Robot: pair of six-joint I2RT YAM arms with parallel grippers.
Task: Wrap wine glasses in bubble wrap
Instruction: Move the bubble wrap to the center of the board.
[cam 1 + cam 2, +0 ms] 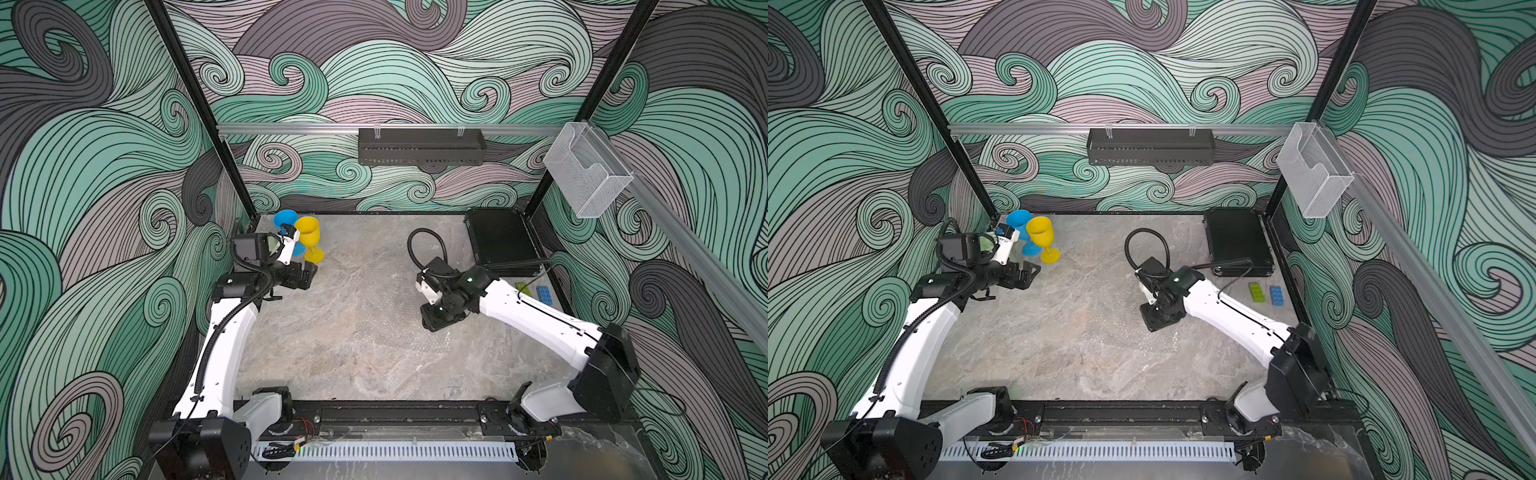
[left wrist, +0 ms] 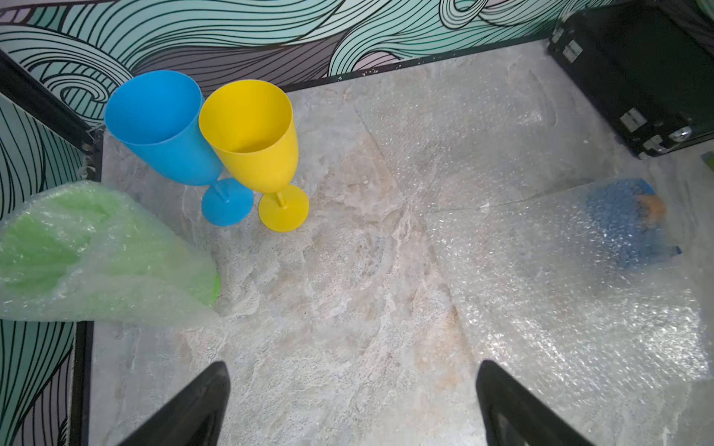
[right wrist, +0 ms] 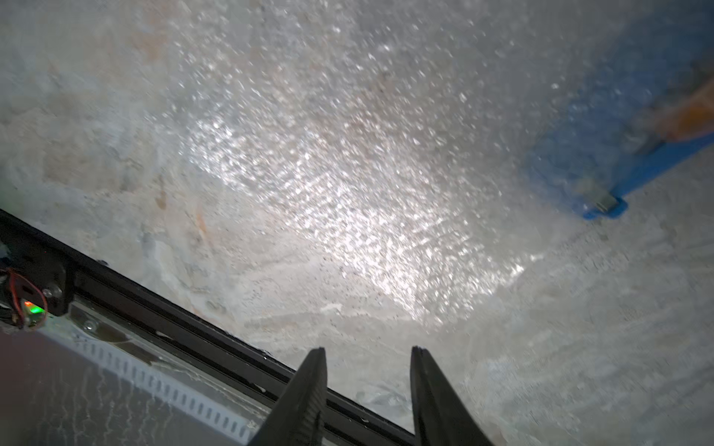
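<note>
Two of the wine glasses, a blue goblet (image 1: 286, 220) (image 2: 162, 127) and a yellow goblet (image 1: 308, 235) (image 2: 251, 127), stand upright side by side in the far left corner. A green goblet (image 2: 96, 251) lies beside them, rolled in bubble wrap; the left arm hides it in both top views. More bubble wrap (image 2: 560, 301) (image 3: 347, 173) lies flat on the table in overlapping sheets. My left gripper (image 2: 353, 367) (image 1: 309, 276) hovers open and empty just short of the goblets. My right gripper (image 3: 369, 349) (image 1: 432, 322) points down over a sheet, its jaws apart with nothing between them.
A blue tape dispenser (image 2: 626, 224) (image 3: 579, 154) lies under a sheet. A black case (image 1: 503, 245) sits at the back right, with a green brick (image 1: 1256, 292) and a blue brick (image 1: 1276, 295) near it. A black rail (image 1: 395, 415) runs along the front edge.
</note>
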